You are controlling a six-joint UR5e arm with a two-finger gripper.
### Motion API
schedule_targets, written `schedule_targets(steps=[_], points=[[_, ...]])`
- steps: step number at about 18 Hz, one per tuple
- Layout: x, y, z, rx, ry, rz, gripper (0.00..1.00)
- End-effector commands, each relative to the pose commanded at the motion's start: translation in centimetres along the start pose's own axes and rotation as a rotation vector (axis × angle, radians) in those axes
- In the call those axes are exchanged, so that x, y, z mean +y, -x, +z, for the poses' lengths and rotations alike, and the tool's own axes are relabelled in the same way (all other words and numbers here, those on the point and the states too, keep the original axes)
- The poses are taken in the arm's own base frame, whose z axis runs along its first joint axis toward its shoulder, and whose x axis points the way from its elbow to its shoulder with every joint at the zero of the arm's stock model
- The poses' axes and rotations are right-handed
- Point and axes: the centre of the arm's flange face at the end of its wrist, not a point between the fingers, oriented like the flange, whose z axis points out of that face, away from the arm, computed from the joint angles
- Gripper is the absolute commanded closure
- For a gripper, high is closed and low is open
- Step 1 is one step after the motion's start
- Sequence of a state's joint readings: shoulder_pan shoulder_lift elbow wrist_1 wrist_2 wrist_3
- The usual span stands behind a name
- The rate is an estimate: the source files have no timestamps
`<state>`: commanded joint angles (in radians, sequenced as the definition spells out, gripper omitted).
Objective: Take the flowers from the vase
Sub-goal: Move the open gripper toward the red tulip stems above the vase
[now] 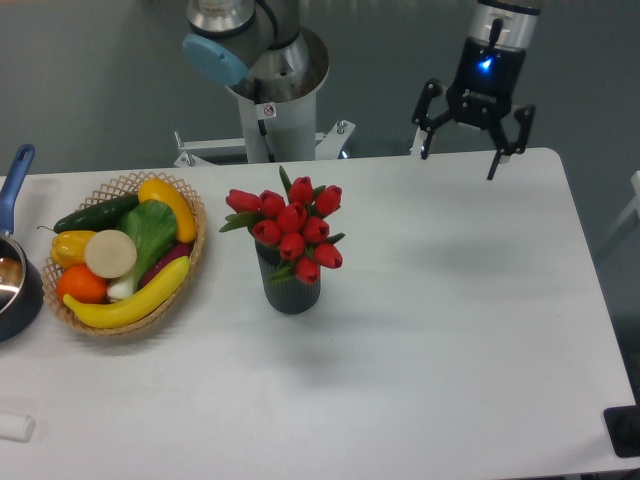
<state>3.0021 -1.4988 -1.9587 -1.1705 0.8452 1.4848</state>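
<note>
Your flowers (293,228) stand upright in the vase (291,286), a tight bunch of red buds just left of the middle of the surface (470,330). From the vase, the basket of fruit (126,252) sits close by at nine o'clock, and a dark pot (14,280) with a blue handle lies beyond it at the left edge.

Your hand (470,150) hangs at about two o'clock from the bouquet, well apart from it, over the far edge of the surface, with its fingers spread wide and nothing in them.

The step in hand looks like the approach. Bring the hand over toward eight o'clock until it is above the buds, then come down beside them so the fingers straddle the stems or the base of the heads rather than crushing the blooms. Close gently, and lift straight up so the stems slide out and the vase does not tip toward the basket.
</note>
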Motion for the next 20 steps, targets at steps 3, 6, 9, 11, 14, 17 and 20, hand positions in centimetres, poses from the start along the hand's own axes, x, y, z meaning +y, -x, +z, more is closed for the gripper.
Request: schedule_targets(steps=[3, 6, 9, 11, 14, 17, 20], points=[[-0.5, -1.3, 0.8, 0.022, -0.041, 0.007, 0.0], [-0.9, -2.2, 1.2, 0.034, -0.054, 0.042, 0.0], [-2.1, -3.6, 1.9, 0.055, -0.057, 0.077, 0.0], [-2.9, -4.7, 3.1, 0.085, -0.063, 0.094, 0.0], [-2.9, -6.1, 4.7, 0.126, -0.083, 0.092, 0.0], [-2.6, -7.1, 5.4, 0.144, -0.121, 0.078, 0.0], [-2.7, -7.3, 5.8, 0.156, -0.122, 0.078, 0.0]])
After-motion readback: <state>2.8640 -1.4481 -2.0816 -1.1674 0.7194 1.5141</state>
